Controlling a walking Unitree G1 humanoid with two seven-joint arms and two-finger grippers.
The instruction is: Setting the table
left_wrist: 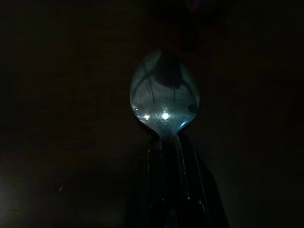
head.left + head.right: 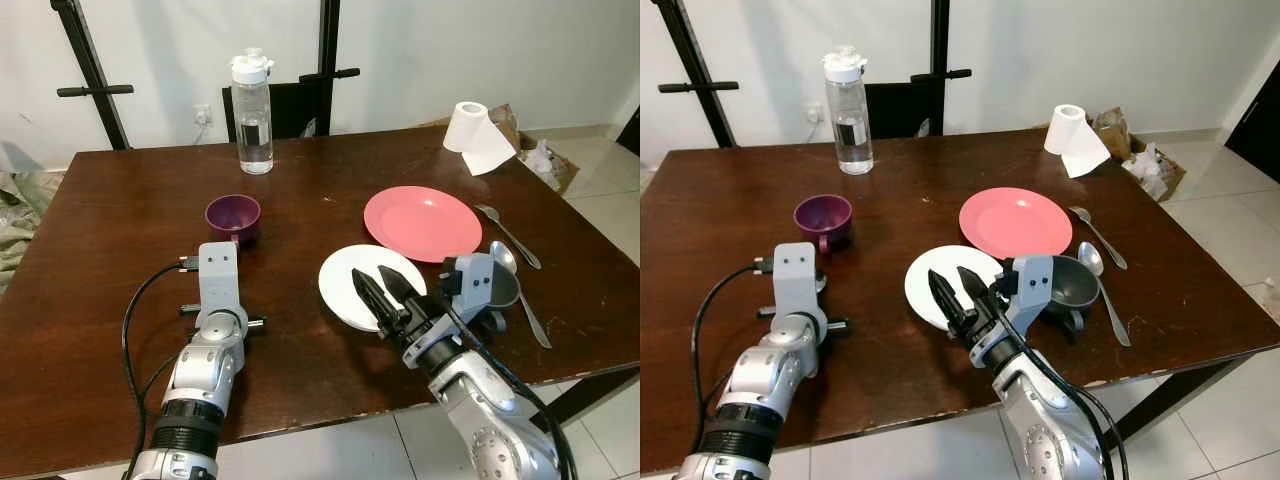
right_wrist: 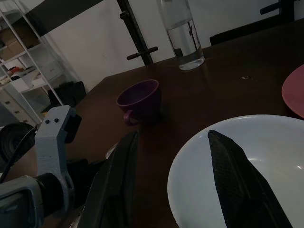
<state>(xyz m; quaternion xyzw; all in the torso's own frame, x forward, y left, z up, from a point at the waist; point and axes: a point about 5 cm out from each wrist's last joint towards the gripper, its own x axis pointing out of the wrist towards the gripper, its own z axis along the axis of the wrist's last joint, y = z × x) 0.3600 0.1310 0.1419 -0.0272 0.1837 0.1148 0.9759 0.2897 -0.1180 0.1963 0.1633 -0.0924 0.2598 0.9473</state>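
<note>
My right gripper (image 2: 372, 272) hangs open low over a white plate (image 2: 340, 278) near the table's front edge; both fingers are over the plate. Nothing is between them. A pink plate (image 2: 422, 222) lies just behind. A grey cup (image 2: 1077, 284) sits right of the white plate, partly hidden by my right wrist. A spoon (image 2: 505, 257) and a fork (image 2: 508, 235) lie to the right. My left gripper (image 1: 165, 142) is shut on a metal spoon (image 1: 164, 92), pointing down at the dark table (image 2: 120, 220) in front of a purple cup (image 2: 233, 215).
A clear water bottle (image 2: 252, 115) stands at the table's back middle, and a paper roll (image 2: 478, 135) at the back right corner. A dark chair (image 2: 295, 105) is behind the table. Boxes and clutter (image 2: 545, 160) lie on the tiled floor to the right.
</note>
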